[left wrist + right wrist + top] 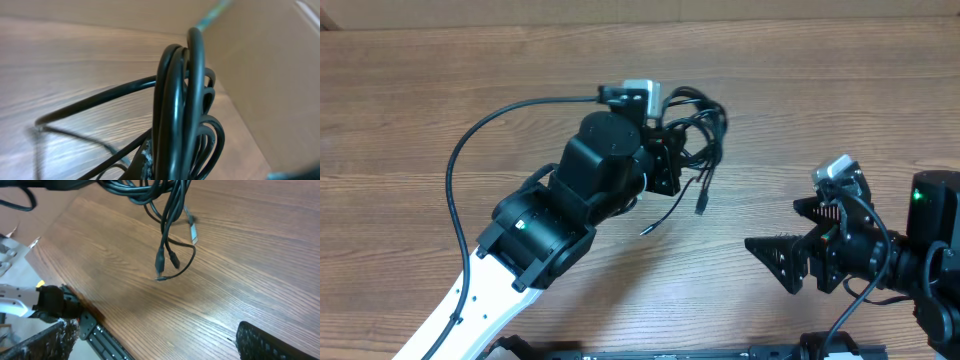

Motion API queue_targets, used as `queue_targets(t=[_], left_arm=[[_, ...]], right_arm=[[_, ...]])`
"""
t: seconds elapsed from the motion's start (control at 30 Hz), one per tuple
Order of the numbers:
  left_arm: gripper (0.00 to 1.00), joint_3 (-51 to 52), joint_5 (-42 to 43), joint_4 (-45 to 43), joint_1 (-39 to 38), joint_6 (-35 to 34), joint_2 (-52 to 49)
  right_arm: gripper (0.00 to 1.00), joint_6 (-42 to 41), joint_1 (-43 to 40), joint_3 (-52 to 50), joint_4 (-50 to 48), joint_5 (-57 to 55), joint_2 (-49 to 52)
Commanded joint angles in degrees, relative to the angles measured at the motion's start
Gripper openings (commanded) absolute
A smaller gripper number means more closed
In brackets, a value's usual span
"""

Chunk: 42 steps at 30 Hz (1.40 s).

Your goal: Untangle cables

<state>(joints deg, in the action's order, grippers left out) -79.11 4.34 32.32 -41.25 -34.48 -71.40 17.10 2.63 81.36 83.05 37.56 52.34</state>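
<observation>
My left gripper (668, 150) is squeezed together on the cables (698, 125). It holds the black bunch up off the table (440, 80). In my left wrist view the loops (185, 110) are packed side by side right in front of the camera, and one cord (95, 102) runs out to the left. I cannot see my own fingers there.

My right gripper (778, 228) has its fingers (270, 340) far apart, with nothing between them. It sits high, well off to the side of the bunch.

From my right wrist view, the loose ends hang down in the air. One end has a silver tip (193, 234). Two black plugs (160, 267) hang lower, close together.
</observation>
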Motion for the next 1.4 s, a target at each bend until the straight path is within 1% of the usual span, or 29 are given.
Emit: queue_targets(t=[0.0,0.03,0.17,0.2,0.23,0.27,0.3,0.4,0.53,0.6,0.63,0.67,0.73,0.77,0.8,0.83,0.9,1.0,1.03,1.07,1.1,1.27,1.37], left_arm=[[0.04,-0.87,12.39,-3.34,-0.02,8.13,0.13],[0.04,-0.87,14.91,-4.00,-0.02,8.37,0.13],[0.04,-0.87,18.47,-4.11,-0.04,8.35,0.13],[0.04,-0.87,19.06,-4.11,-0.04,8.35,0.13],[0.04,-0.87,19.78,-4.13,-0.04,8.35,0.13],[0.04,-0.87,20.15,-4.13,-0.04,8.35,0.13],[0.04,-0.87,20.79,-4.13,-0.07,8.35,0.13],[0.04,-0.87,21.20,-4.00,-0.70,8.37,0.13],[0.04,-0.87,20.92,-4.09,-1.84,8.35,0.13],[0.04,-0.87,20.76,-4.07,-2.21,8.35,0.04],[0.04,-0.87,20.79,-4.07,-2.29,8.33,0.00],[0.04,-0.87,20.81,-4.04,-2.34,8.33,-0.13],[0.04,-0.87,20.76,-3.89,-2.34,8.33,-0.26],[0.04,-0.87,20.76,-3.89,-2.34,8.33,-0.33],[0.04,-0.87,20.74,-3.93,-2.32,8.33,-0.35],[0.04,-0.87,20.09,-3.98,-2.27,8.33,-0.39],[0.04,-0.87,17.66,-3.87,-2.27,8.26,-0.39],[0.04,-0.87,14.40,-3.82,-2.27,6.03,-0.50],[0.04,-0.87,11.58,-3.67,-2.27,4.11,-0.61],[0.04,-0.87,7.96,-3.41,-2.27,0.70,-0.61],[0.04,-0.87,6.78,-3.21,-2.27,-0.72,-0.61],[0.04,-0.87,-2.03,-0.52,-2.27,-14.27,-0.61],[0.04,-0.87,-2.64,0.35,-2.27,-16.17,-0.61]], right_arm=[[1.00,-1.31,-0.09,0.07,-1.11,-1.49,-0.24],[1.00,-1.60,-0.09,0.07,-1.40,-1.51,0.07],[0.99,-2.14,-0.09,0.07,-2.16,-1.46,1.53],[0.95,-2.14,-0.09,0.07,-2.32,-1.42,1.97],[0.85,-2.12,-0.09,0.07,-2.67,-0.72,2.69],[0.81,-2.12,-0.09,0.07,-2.89,0.13,3.10],[0.72,-2.08,-0.09,0.07,-3.32,2.01,3.89],[0.62,-1.88,-0.09,0.07,-3.93,3.72,5.51],[0.61,-1.42,-0.09,0.07,-3.91,4.35,6.62],[0.64,0.74,-0.09,0.07,-3.91,7.34,6.86],[0.64,1.73,-0.09,0.07,-3.91,8.85,6.86],[0.56,2.84,-0.09,0.07,-3.89,9.75,6.84],[0.45,2.86,-0.09,0.07,-3.89,9.68,6.84],[0.37,2.86,-0.09,0.07,-3.82,9.68,6.84],[0.26,2.89,-0.09,0.07,-3.72,9.66,6.84],[0.05,2.89,-0.09,0.07,-3.50,9.49,6.84],[0.04,2.91,-0.09,0.07,-3.17,9.46,6.84],[0.04,4.04,-0.09,0.07,-2.10,9.53,6.84],[0.04,5.66,-0.09,0.07,-0.96,9.53,6.82],[0.04,5.95,-0.09,0.07,0.02,9.49,6.82],[0.04,5.92,-0.09,0.07,0.24,9.49,6.82],[0.04,5.92,-0.09,0.07,0.22,9.51,6.67],[0.04,5.92,-0.09,0.07,0.13,9.51,6.67]])
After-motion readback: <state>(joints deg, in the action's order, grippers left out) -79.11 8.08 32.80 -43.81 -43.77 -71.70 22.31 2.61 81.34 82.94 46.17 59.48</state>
